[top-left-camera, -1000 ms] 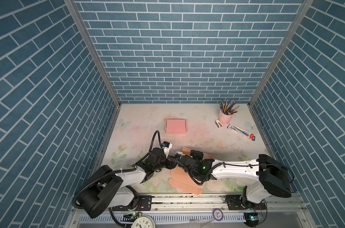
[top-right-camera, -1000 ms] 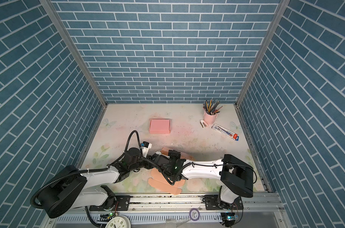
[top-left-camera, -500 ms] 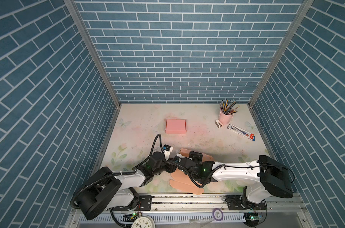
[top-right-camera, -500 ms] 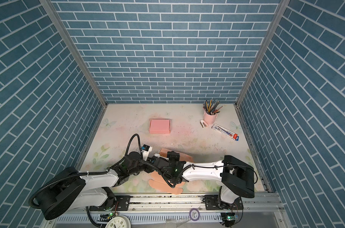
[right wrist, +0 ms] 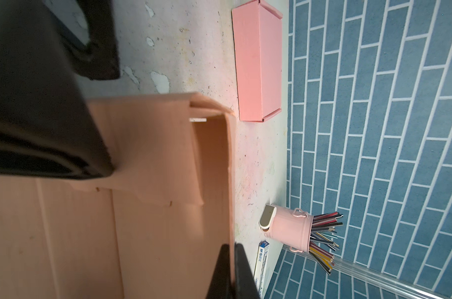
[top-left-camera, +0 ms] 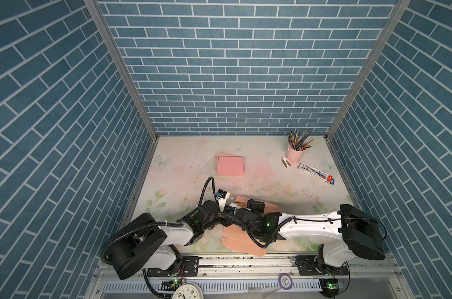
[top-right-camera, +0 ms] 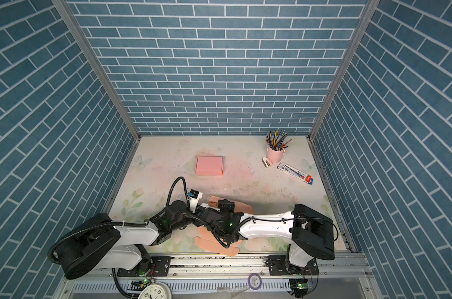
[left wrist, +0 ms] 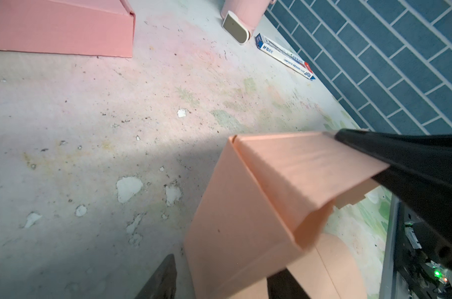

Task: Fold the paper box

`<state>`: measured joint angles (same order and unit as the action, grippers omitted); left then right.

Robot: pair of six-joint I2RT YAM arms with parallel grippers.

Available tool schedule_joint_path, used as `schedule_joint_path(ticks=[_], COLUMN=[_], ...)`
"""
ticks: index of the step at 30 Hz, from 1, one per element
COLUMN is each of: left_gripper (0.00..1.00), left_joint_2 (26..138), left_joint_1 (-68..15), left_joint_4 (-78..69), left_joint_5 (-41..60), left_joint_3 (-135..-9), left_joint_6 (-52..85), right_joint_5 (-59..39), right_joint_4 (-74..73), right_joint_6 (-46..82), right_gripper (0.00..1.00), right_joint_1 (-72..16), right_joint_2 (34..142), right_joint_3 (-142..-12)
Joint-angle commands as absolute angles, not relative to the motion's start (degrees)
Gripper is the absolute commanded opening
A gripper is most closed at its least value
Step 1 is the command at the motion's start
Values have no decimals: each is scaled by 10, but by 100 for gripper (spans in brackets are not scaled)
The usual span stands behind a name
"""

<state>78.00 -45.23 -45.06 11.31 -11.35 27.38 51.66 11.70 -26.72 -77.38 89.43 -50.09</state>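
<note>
While both top views look down, paper box (top-left-camera: 245, 244) (top-right-camera: 215, 243) lies half-formed at the table's (top-left-camera: 271, 160) front edge, under both wrists. Left wrist view: left gripper (left wrist: 221, 266) spread, fingers astride one raised wall without clamping it. Right wrist view: right gripper (right wrist: 232, 246) pressed together, pinching a raised wall's rim.

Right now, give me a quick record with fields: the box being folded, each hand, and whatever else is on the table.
box in work: peach paper box, partly folded, near the front edge
left hand: jaws apart, straddling a raised wall
right hand: shut on the adjoining wall's top edge
other box: pink box, closed, mid-table, untouched
far right: pink cup of pencils, pen carton lying beside it
</note>
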Motion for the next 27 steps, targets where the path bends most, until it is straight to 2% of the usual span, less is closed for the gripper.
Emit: schedule_joint_path(ticks=[1,14,20,27], left_gripper=[53,31,25,20], left_joint_2=[792,813,805,797], left_joint_1=[-460,-483,-489,-490], left_joint_4=[-487,-498,-493,-493], left_joint_5=[85,28,7,-5], left_joint_3=[-119,-124,-120,-112], left_joint_6=[269,256,250,246], right_joint_5=[505,499,477,451], right_joint_4=[130,146,149,156], right_joint_6=[-239,-203,-178,-142], right_gripper=[0,0,0,12], right_joint_1=[-780,-791,-794,-796], right_joint_2=[882,884,865,847], right_joint_3=[-502,-515,-518,-517])
